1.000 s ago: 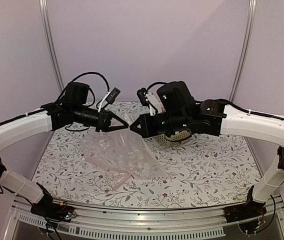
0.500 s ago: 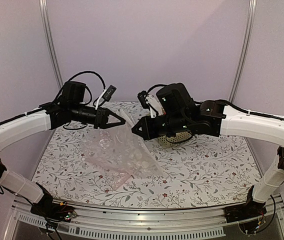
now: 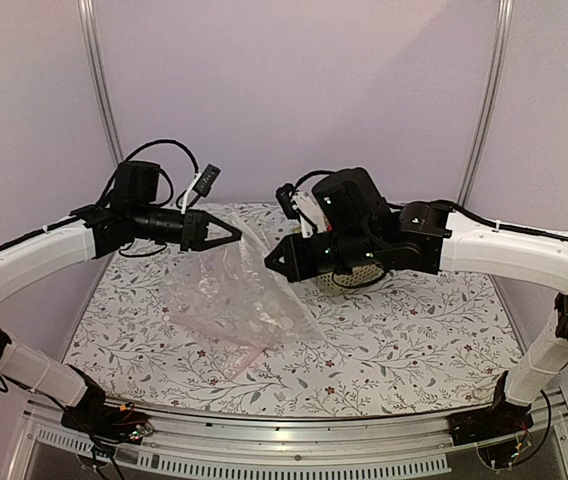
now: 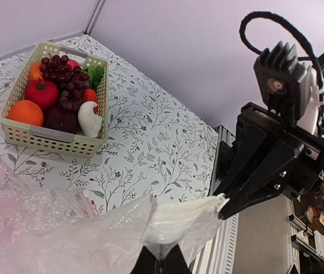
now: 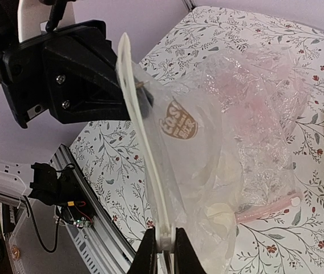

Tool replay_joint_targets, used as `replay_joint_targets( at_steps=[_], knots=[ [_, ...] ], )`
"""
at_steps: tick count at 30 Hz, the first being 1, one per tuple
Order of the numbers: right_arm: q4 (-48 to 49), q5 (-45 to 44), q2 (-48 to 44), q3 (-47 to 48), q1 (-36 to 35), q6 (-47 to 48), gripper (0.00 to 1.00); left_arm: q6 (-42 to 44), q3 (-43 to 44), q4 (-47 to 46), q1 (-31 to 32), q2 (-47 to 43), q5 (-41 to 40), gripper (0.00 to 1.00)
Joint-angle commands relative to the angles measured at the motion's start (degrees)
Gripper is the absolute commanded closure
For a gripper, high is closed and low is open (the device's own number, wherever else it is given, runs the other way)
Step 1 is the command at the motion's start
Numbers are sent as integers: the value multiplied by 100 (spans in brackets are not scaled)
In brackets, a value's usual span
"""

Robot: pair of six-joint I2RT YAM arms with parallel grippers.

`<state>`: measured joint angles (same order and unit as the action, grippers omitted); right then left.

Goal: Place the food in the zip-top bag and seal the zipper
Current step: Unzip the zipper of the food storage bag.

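While the food sits in the basket (image 4: 53, 138), the bag (image 3: 229, 300) hangs between the two arms. Its top edge is up in the air and its lower part is slumped on the counter (image 3: 414, 340).

Left jaws: closed on the zipper (image 5: 141, 134). The left wrist view shows them pinching the white strip from below.

Right jaws: closed on the same strip, further along. In the right wrist view the strip runs from its own tips up to the left jaws. Can't tell whether the strip is sealed between the two pinch points.

An orange logo (image 5: 180, 127) is printed on the bag just below the strip, and the plastic is crumpled and folded over itself.

Basket stands on the counter near the bag, on its far side in the left wrist view. In the top view the right arm (image 3: 504, 245) mostly hides it.
- grapes (image 4: 65, 85): centre of the basket, piled on top
- red fruit (image 4: 41, 92): touching the grapes on their left
- orange fruit (image 4: 25, 112): in the corner beside the red fruit
- white item (image 4: 89, 119): against the right wall
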<state>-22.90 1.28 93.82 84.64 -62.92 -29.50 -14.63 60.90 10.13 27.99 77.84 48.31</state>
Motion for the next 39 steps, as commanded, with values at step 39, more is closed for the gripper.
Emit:
replay_joint_targets(
  at_steps=[39],
  knots=[
    [-302, -75, -22, -185, 3, 40, 100, -239, -236, -345, -1200, -597, -524, 100]
  ],
)
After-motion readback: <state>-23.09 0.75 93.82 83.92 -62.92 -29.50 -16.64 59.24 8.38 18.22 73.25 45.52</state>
